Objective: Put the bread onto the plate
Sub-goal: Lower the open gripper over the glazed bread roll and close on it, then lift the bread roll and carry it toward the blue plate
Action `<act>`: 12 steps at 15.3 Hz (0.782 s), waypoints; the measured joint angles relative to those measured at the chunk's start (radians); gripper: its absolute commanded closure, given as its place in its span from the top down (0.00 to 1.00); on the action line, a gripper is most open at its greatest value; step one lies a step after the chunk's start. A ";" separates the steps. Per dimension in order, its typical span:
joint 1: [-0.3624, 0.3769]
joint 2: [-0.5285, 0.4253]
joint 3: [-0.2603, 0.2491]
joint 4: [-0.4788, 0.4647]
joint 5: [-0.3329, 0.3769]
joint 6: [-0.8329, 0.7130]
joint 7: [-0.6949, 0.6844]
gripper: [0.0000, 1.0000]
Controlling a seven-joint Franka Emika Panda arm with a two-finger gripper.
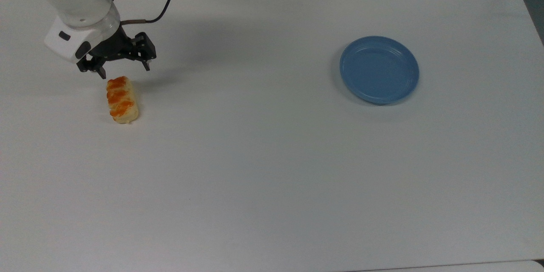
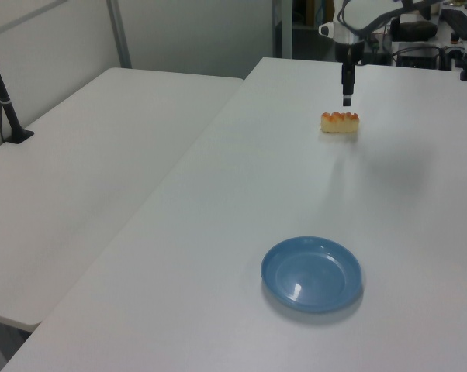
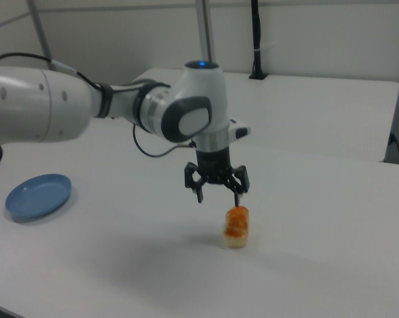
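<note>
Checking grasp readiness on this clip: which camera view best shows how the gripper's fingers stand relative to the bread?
The right view: the gripper hangs open just above the bread, both fingertips and the gap visible. The top view shows the gripper spread near the bread's far end, height unclear. The left view shows the gripper edge-on.

One bread (image 1: 122,100), one plate (image 1: 379,69), one claw (image 1: 124,69), two tables (image 2: 86,194).
</note>
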 measured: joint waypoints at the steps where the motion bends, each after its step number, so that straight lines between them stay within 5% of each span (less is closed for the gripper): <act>1: -0.003 0.019 0.000 -0.009 0.000 0.039 0.015 1.00; 5: -0.008 0.087 0.000 -0.020 0.000 0.143 0.059 1.00; 9: -0.011 0.125 0.000 -0.021 0.000 0.185 0.077 0.62; 12: -0.012 0.129 0.000 -0.020 0.000 0.199 0.086 0.60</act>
